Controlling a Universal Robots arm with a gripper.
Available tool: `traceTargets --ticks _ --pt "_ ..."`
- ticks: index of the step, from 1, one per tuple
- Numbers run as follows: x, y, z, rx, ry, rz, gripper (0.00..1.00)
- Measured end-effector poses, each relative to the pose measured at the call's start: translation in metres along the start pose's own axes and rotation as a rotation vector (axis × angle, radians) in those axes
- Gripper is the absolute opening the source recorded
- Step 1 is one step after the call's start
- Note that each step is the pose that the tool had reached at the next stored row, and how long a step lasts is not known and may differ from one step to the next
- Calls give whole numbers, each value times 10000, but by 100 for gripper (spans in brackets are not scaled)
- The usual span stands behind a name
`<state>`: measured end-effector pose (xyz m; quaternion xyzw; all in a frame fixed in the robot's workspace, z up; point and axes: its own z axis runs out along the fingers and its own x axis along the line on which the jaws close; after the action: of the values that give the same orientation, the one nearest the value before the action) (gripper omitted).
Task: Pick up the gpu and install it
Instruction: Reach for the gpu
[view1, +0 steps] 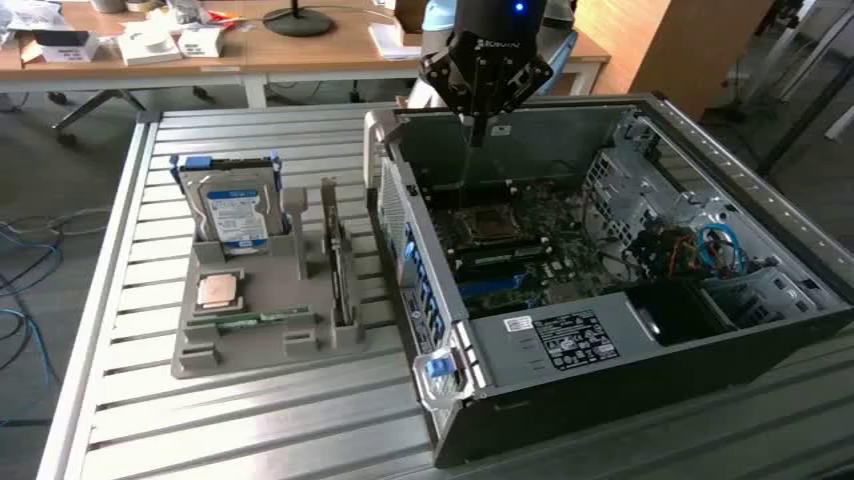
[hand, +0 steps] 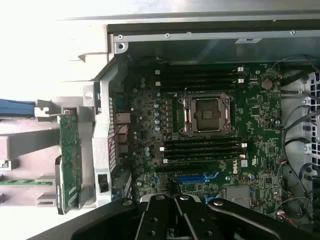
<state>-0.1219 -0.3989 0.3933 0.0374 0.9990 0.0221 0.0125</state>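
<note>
The gripper (view1: 477, 125) hangs over the far wall of the open computer case (view1: 561, 350), above the motherboard (view1: 534, 250). Its fingers are closed together and have hold of nothing. The gpu (view1: 336, 262) stands on its long edge in a slot of the grey holder (view1: 267, 345), which lies on the slatted surface (view1: 200, 430) toward the edge at the exterior view's left. The gpu is between the hard drive (view1: 240, 210) and the case, well apart from the gripper.
</note>
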Motion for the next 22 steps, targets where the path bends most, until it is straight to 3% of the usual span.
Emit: traceTargets --ticks 11,22 --pt "5 0 1 -1 -1 1 11" --pt "154 -12 2 1 0 -1 11"
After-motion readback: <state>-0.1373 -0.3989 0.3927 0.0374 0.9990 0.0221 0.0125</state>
